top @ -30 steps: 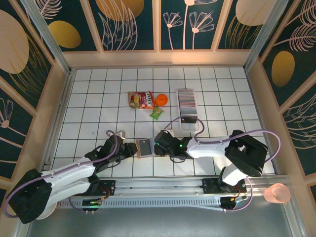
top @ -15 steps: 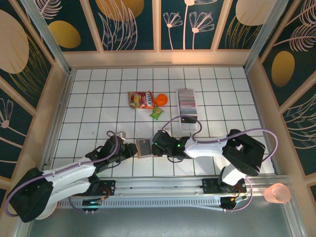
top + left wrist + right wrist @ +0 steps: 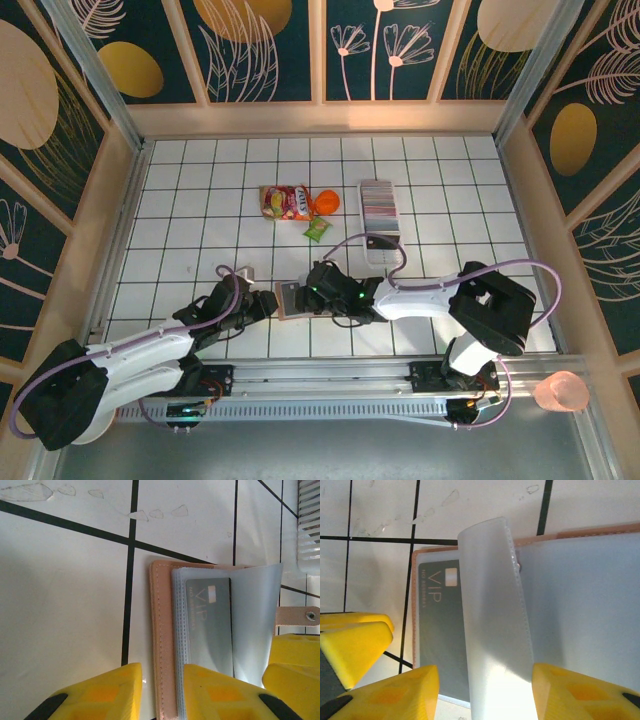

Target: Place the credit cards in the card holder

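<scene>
Top external view first: we see the card holder (image 3: 291,298) lying open on the white surface (image 3: 180,210), close to our arms. Our left tool (image 3: 267,303) is at its left side and our right tool (image 3: 315,290) is at its right side, so the holder sits between them. The credit cards (image 3: 378,203) stand in a tight row in a white tray (image 3: 377,254), farther back and to the right, well apart from the holder. Some snack packets (image 3: 285,202) lie to the left of the tray.

From the left wrist we see the left tool with its fingers apart, not squeezing anything. The pink edge of the holder runs between the fingers. One finger is over the bare surface and the other is over the clear pockets. A grey card (image 3: 207,625) with "VIP" on it sits inside a pocket.

From the right wrist we see the right tool open wide. A clear pocket page (image 3: 495,610) stands up between its fingers, right beside one of them. We cannot tell if it touches that finger.
</scene>
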Motion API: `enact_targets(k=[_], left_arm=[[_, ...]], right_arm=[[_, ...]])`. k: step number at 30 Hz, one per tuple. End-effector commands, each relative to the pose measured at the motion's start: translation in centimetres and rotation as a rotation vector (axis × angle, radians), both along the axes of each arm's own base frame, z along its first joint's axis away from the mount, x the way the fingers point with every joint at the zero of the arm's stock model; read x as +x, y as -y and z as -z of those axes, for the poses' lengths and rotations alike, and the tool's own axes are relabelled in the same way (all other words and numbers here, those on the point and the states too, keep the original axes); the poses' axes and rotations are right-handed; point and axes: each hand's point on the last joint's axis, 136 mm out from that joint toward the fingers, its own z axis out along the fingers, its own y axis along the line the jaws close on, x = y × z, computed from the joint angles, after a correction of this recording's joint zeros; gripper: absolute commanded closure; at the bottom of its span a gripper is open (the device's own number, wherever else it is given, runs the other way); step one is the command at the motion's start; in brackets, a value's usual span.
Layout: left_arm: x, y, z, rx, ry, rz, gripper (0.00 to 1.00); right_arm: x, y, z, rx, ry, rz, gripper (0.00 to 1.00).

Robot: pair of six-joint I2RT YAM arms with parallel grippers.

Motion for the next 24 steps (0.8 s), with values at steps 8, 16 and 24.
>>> enact_targets(k=[8,16,24], left_arm=[[-0.1,-0.2,0.1,-0.023,-0.001,-0.022,0.74],[0.4,-1.5,-0.7,0.003,0.03,-0.089,0.82],[0.8,-4.0,-1.9,0.039,0.075,-0.205,0.85]], right_arm=[[0.0,-2.0,-1.7,0.111,0.015,-0.012,0.48],[-0.2,-4.0,-1.7,0.177,-0.006,-0.054,0.48],[-0.5,-7.0,-3.3,0.291,0.016,-0.141,0.48]])
